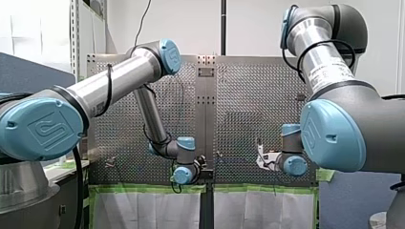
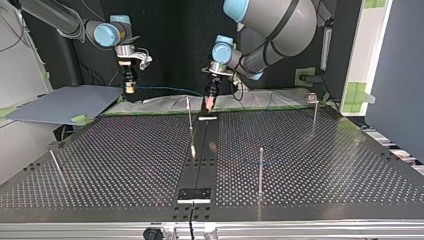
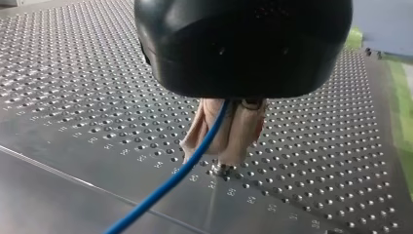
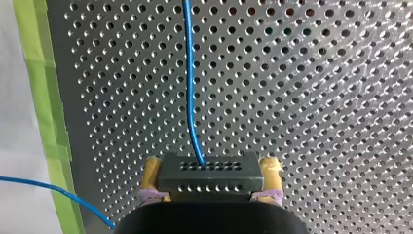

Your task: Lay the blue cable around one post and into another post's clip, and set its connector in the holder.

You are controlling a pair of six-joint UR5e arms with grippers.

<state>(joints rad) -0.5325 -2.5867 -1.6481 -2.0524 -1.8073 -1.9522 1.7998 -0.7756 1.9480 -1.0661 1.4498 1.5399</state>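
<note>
The blue cable (image 3: 195, 156) runs out from between the beige pads of my left gripper (image 3: 221, 157), which is shut on it just above the perforated table (image 3: 97, 97). In the top view my left gripper (image 2: 209, 103) hangs near the far edge at the middle, next to a thin post (image 2: 189, 117). My right gripper (image 4: 210, 168) is shut on the black perforated connector (image 4: 207, 179), its yellow pads on both sides. The cable (image 4: 189, 73) leaves the connector's face. In the top view my right gripper (image 2: 130, 88) hovers beyond the table's far left, and the cable (image 2: 167, 90) spans between the two grippers.
More posts stand on the table: one at the top view's right middle (image 2: 261, 170), one with a clip at the far right (image 2: 314, 112), a short one at the left (image 2: 55, 162). A black holder (image 2: 194, 194) sits at the near middle. A grey board (image 2: 60, 104) lies at the far left.
</note>
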